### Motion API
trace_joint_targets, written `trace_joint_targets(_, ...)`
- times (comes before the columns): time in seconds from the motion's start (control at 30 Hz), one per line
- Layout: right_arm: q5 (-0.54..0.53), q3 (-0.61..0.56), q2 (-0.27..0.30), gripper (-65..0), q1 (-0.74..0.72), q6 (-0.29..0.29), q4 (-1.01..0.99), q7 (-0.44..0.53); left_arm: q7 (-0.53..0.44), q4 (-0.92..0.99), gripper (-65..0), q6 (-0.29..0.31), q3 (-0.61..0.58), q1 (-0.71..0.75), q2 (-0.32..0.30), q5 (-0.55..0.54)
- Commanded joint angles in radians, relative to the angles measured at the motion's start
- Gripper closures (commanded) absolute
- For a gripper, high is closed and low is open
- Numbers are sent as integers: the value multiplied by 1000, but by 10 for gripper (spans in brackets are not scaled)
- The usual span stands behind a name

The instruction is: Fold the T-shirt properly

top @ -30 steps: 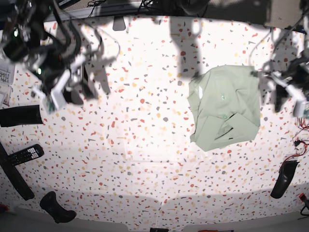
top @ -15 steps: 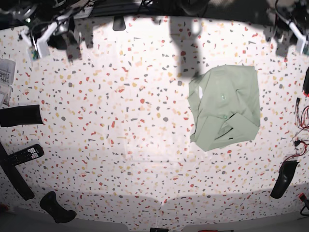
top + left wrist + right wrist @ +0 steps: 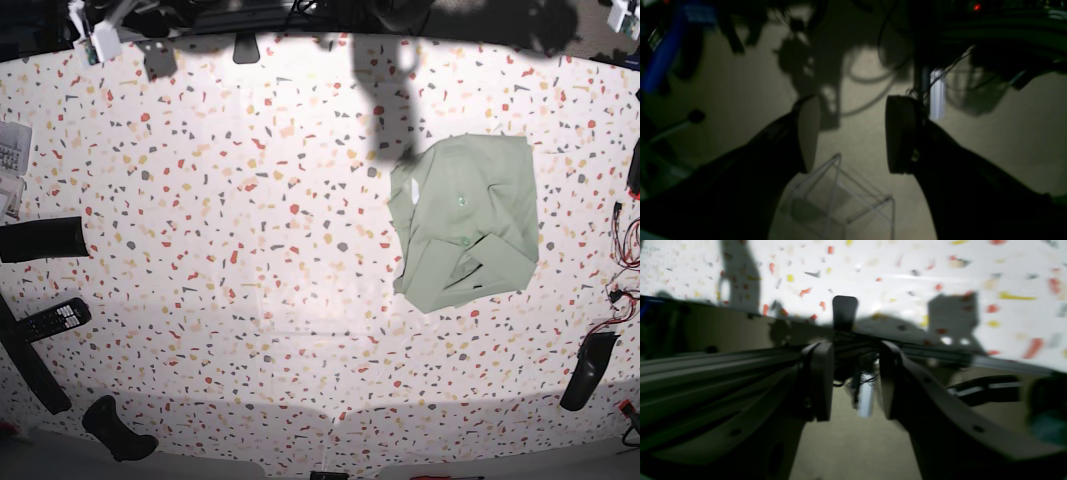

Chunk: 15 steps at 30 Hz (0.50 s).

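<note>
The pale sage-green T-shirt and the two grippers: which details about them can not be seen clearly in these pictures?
- Pale sage-green soft fabric T-shirt: appears only in the base view, small; its inner fold layers are hidden under the top layer.
- Left gripper: the left wrist view is dark and aimed at the floor; the table is out of frame.
- Right gripper: the right wrist view is blurred; the speckled white table is smeared, with no shirt in frame.

1. Your right arm (image 3: 95, 30) is cut off by the base view's top edge.
2. Right wrist view: the table (image 3: 907, 270) is motion-blurred (speckles smeared).
3. Left wrist view: dark, soft.
</note>
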<state>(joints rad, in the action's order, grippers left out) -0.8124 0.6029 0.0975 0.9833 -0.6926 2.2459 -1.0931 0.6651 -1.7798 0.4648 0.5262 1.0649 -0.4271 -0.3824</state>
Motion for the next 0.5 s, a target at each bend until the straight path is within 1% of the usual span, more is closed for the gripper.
trace_joint_targets(0.0, 5, -21, 8, -221, 16, -6, -28, 5, -45, 53, -288, 13, -8, 3, 11, 24)
trace_joint_targets(0.03, 9, -51, 14, -221, 18, -6, -69, 6, -98, 118, -287, 20, -22, -20, 19, 61)
trace_joint_targets(0.07, 15, -86, 22, -221, 21, -6, -109, 10, -128, 176, -287, 23, -35, -47, 29, 87)
trace_joint_targets(0.13, 56, -163, 47, -221, 33, -6, -169, 47, -135, 262, -287, 23, -58, -103, 53, 126)
trace_joint_targets(0.2, 137, -243, 72, -221, 42, -6, -208, 106, -166, 324, -287, 26, -80, -144, 78, 177)
trace_joint_targets(0.27, 233, -316, 93, -220, 45, -6, -244, 175, -238, 375, -287, 26, -99, -174, 100, 212)
trace_joint_targets(0.33, 286, -377, 116, -221, 45, -6, -299, 216, -293, 427, -287, 26, -120, -205, 118, 234)
trace_joint_targets(0.4, 273, -418, 138, -221, 45, -6, -372, 244, -299, 488, -287, 26, -146, -240, 133, 262)
trace_joint_targets(0.47, 220, -436, 150, -221, 45, -6, -452, 259, -301, 562, -287, 26, -175, -266, 136, 278)
